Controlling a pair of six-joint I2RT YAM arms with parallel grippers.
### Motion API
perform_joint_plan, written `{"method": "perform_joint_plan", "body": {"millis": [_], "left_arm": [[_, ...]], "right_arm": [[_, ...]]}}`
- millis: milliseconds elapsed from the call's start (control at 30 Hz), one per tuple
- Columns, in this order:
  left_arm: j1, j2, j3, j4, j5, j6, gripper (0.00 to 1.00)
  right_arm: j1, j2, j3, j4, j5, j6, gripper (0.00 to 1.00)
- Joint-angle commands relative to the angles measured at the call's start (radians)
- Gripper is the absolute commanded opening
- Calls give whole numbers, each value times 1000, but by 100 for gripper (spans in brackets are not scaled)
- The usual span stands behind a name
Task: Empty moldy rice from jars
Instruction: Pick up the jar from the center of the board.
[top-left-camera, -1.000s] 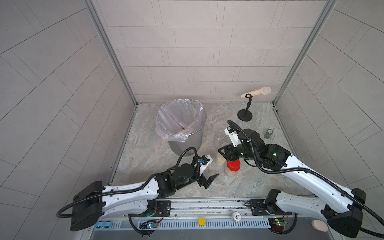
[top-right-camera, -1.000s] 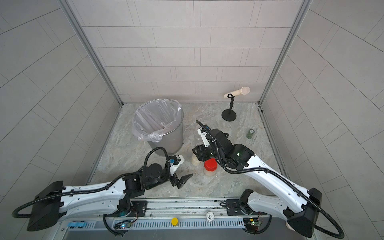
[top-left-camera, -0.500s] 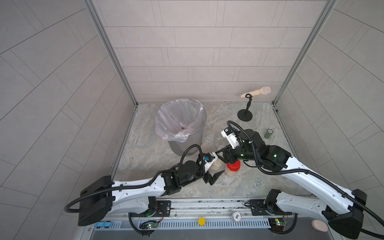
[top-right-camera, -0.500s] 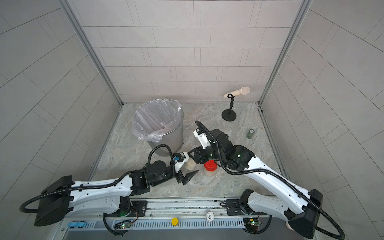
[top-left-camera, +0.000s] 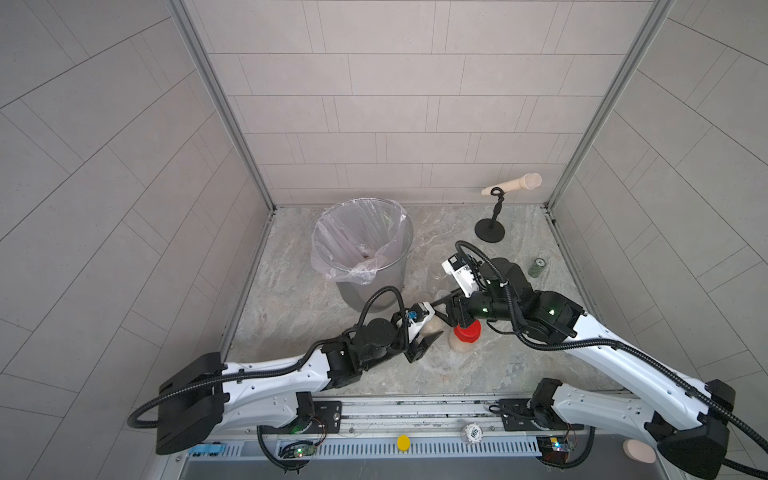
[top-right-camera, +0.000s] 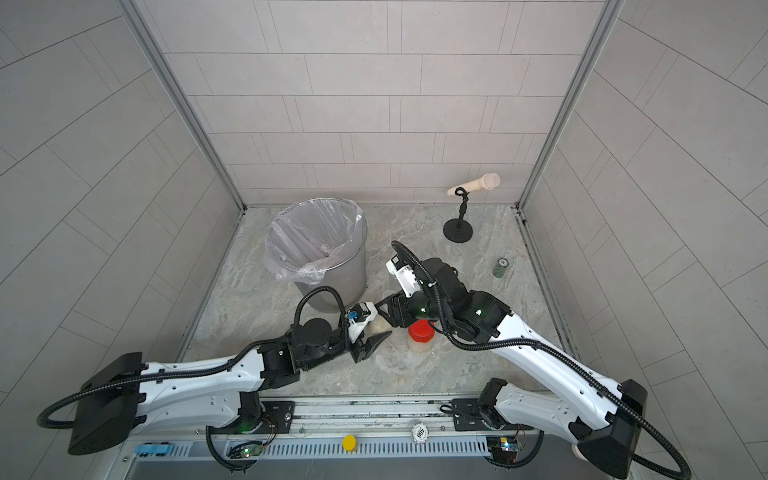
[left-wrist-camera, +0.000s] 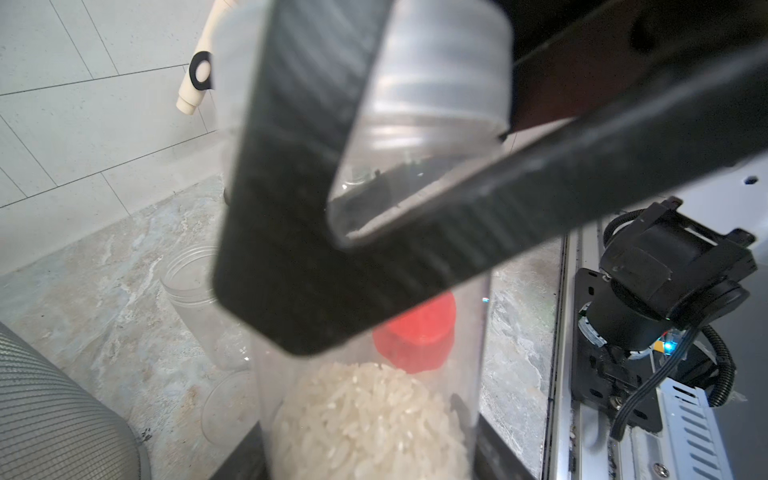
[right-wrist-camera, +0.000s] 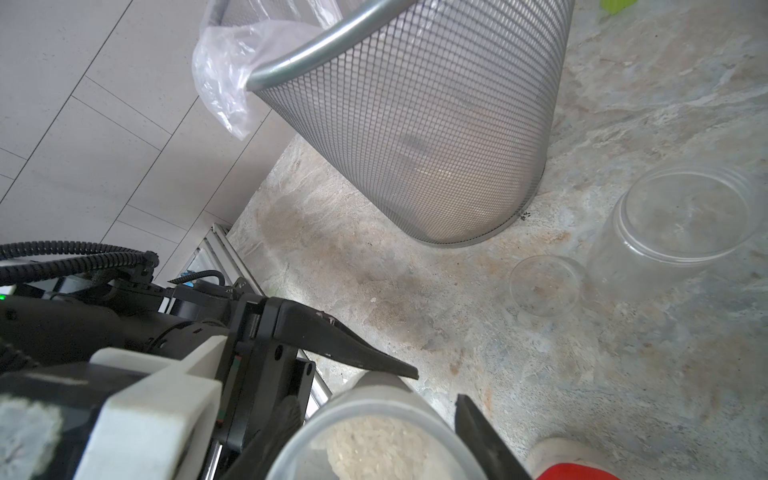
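- Rice (left-wrist-camera: 365, 424) is filling the lower part of a clear jar (top-right-camera: 376, 327), which is sitting between the two grippers, just in front of the bin (top-left-camera: 370, 291) and just beside the red jar (top-left-camera: 466, 332).
- Left gripper (top-left-camera: 431, 328) is clamping the jar's body, a finger pressing on each side in the left wrist view.
- Right gripper (top-left-camera: 444, 311) is pinching the jar's clear lid (left-wrist-camera: 436, 75) from the opposite side; one of its fingers (left-wrist-camera: 291, 208) is lying across the lid in the left wrist view, the other hiding behind it.
- Whether the jar is resting on the table (top-left-camera: 291, 316) or hanging just above it, I cannot tell.
- Red jar is standing upright with its lid on, pale rice showing in its base in both top views.
- Empty jar (right-wrist-camera: 673, 224) is standing open farther back, near the bin, with a loose lid (right-wrist-camera: 544, 284) lying flat just beside it.
- Green cylinder (top-left-camera: 539, 267) is standing well apart, near the right wall, and a black stand (top-left-camera: 490, 230) carrying a beige rod is standing at the back.
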Motion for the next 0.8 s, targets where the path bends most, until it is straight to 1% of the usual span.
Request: {"method": "perform_joint_plan", "body": {"millis": [0, 133, 233, 267, 333, 467, 567, 667, 767], "left_arm": [[16, 3, 55, -31, 57, 54, 59], [68, 24, 120, -147, 178, 74, 56], [124, 36, 155, -213, 270, 71, 51], [145, 38, 162, -225, 296, 72, 49], [170, 34, 167, -241, 319, 80, 47], [180, 17, 165, -251, 327, 90, 49], [184, 14, 188, -301, 371, 105, 44], [187, -2, 198, -336, 414, 118, 44], [198, -21, 220, -409, 466, 140, 44]], "right_arm": [[1, -34, -7, 44, -8, 14, 54], [0, -57, -17, 43, 18, 39, 73], [0, -86, -21, 39, 49, 64, 86], [0, -101, -24, 38, 69, 71, 88], [-1, -131, -28, 32, 113, 76, 91], [-5, -213, -34, 22, 252, 95, 95], [-18, -258, -27, 16, 292, 119, 96], [-47, -254, 5, -48, 278, 148, 96], [-88, -215, 48, -120, 198, 170, 95]]}}
